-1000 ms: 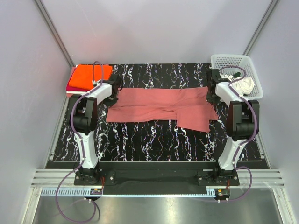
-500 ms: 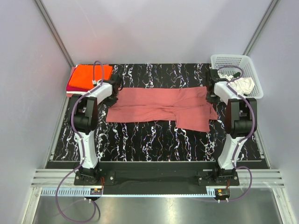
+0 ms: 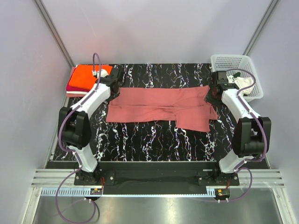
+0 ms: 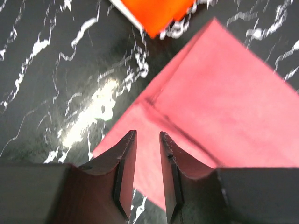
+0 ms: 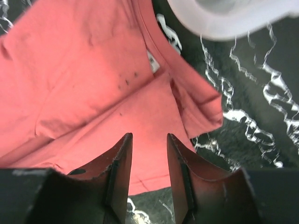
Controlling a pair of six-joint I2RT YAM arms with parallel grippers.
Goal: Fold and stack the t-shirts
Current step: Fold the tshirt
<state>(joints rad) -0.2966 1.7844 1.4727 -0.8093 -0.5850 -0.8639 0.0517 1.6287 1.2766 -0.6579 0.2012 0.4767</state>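
A dusty rose-red t-shirt (image 3: 159,105) lies spread flat across the black marbled table, also seen as the t-shirt (image 4: 224,98) and the t-shirt (image 5: 88,70) in the wrist views. My left gripper (image 3: 116,77) hovers over its far left corner. In the left wrist view the gripper (image 4: 147,136) is open, with only cloth below the gap. My right gripper (image 3: 215,91) hangs over the shirt's far right end; in the right wrist view the gripper (image 5: 148,137) is open and holds nothing. A folded orange t-shirt (image 3: 88,74) lies on a magenta one (image 3: 74,87) at the far left.
A white mesh basket (image 3: 229,59) stands at the far right corner with a white printed t-shirt (image 3: 244,84) inside; the basket rim (image 5: 233,21) shows in the right wrist view. The orange t-shirt's corner (image 4: 156,11) lies just past the red shirt's corner. Grey walls close in both sides.
Both grippers have opened and let go of the red shirt's far corners. Both arms have lifted off the cloth and stretched out. The shirt lies as before.
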